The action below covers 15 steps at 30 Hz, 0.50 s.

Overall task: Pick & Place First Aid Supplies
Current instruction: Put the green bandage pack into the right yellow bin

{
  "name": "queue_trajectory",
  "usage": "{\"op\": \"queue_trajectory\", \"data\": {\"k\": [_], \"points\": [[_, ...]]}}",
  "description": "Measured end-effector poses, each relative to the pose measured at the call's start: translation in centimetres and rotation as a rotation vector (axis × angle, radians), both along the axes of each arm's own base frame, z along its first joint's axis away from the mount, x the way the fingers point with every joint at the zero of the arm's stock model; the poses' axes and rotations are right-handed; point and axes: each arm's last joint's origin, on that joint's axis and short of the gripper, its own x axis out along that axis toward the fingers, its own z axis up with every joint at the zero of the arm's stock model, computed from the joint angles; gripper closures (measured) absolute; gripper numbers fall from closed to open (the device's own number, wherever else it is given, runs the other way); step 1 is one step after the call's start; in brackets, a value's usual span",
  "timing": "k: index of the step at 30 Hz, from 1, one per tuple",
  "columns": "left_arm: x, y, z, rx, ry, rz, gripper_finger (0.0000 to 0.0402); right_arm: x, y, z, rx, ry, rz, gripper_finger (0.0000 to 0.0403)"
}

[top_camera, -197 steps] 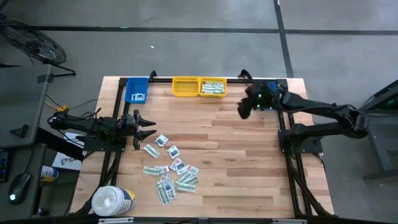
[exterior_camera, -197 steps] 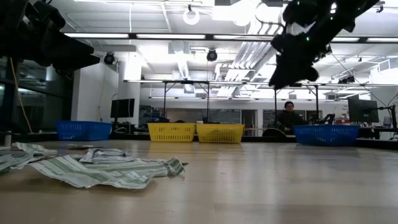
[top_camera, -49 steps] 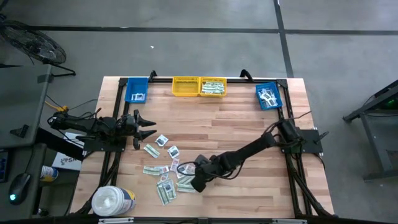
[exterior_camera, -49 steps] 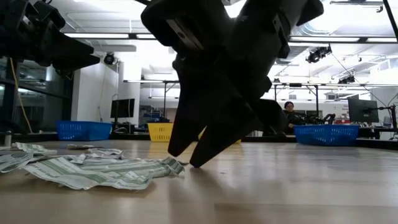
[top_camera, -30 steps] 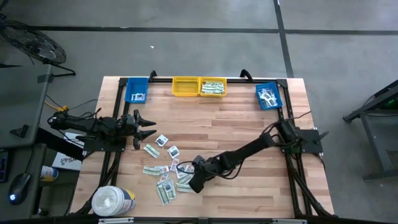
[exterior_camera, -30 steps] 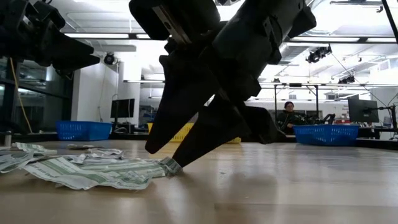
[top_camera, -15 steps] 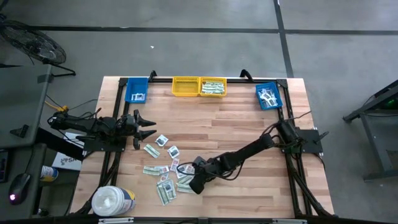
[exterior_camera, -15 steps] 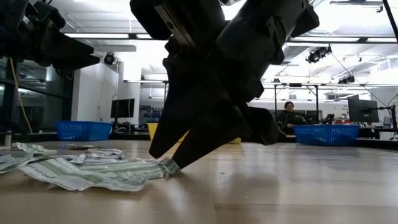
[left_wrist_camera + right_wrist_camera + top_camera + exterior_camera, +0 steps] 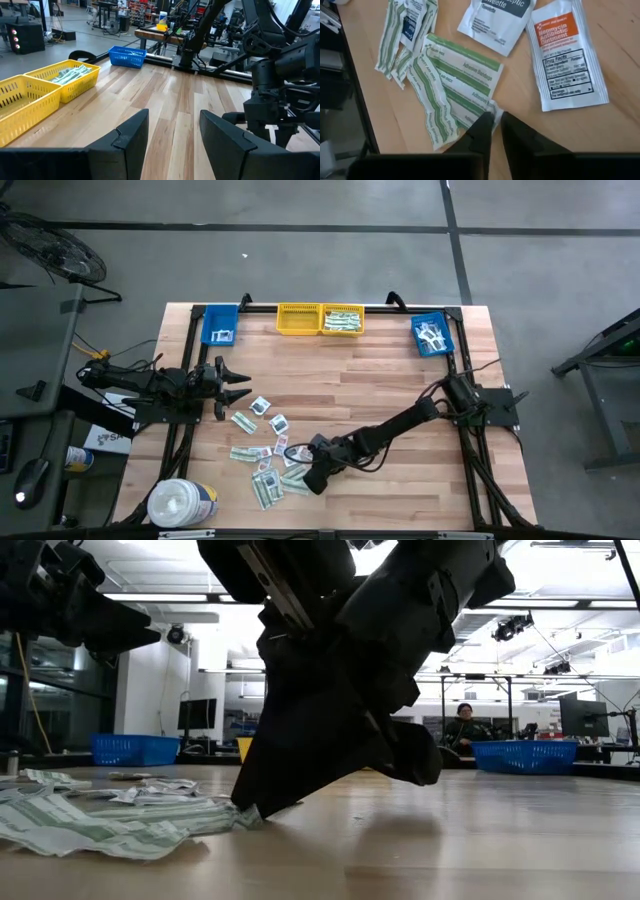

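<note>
The first aid supplies (image 9: 275, 455) lie scattered on the wood table, left of centre toward the near edge: long green-white strips (image 9: 460, 85) and squarish white packets, one marked in orange (image 9: 567, 57). My right gripper (image 9: 312, 480) reaches down at the pile's right near side and is shut on a green-white strip (image 9: 150, 825). My left gripper (image 9: 240, 385) hovers open at the table's left side, above and apart from the pile; its fingers (image 9: 130, 135) hold nothing. My right gripper (image 9: 495, 122) pinches the corner (image 9: 493, 106) of a green-white strip packet between its two fingertips. It comes slanting down from the table's right. The strip's end (image 9: 248, 817) sits at the fingertips while the rest lies flat on the table.
Along the far edge stand a blue bin (image 9: 220, 325), two yellow bins (image 9: 320, 319), one holding strips, and another blue bin (image 9: 432, 335). A big white tub (image 9: 182, 503) stands at the near left corner. Bare wood lies right of the pile.
My right gripper's fingers have gone from a narrow gap to shut on the strip's end. In the low view the green-white strips have slid along the table away from the arm.
</note>
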Motion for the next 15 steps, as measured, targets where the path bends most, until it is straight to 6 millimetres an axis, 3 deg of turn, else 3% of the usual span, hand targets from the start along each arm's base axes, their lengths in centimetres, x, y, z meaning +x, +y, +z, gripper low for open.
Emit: {"op": "queue_trajectory", "data": {"k": [5, 15], "points": [[0.0, 0.0, 0.0, 0.0, 0.0, 0.0, 0.0224, 0.0, 0.0, -0.1, -0.025, -0.006, 0.014, 0.0399], [0.0, 0.0, 0.0, 0.0, 0.0, 0.0, 0.0224, 0.3, 1.0, 1.1, -0.122, -0.048, 0.087, 0.0402]]}}
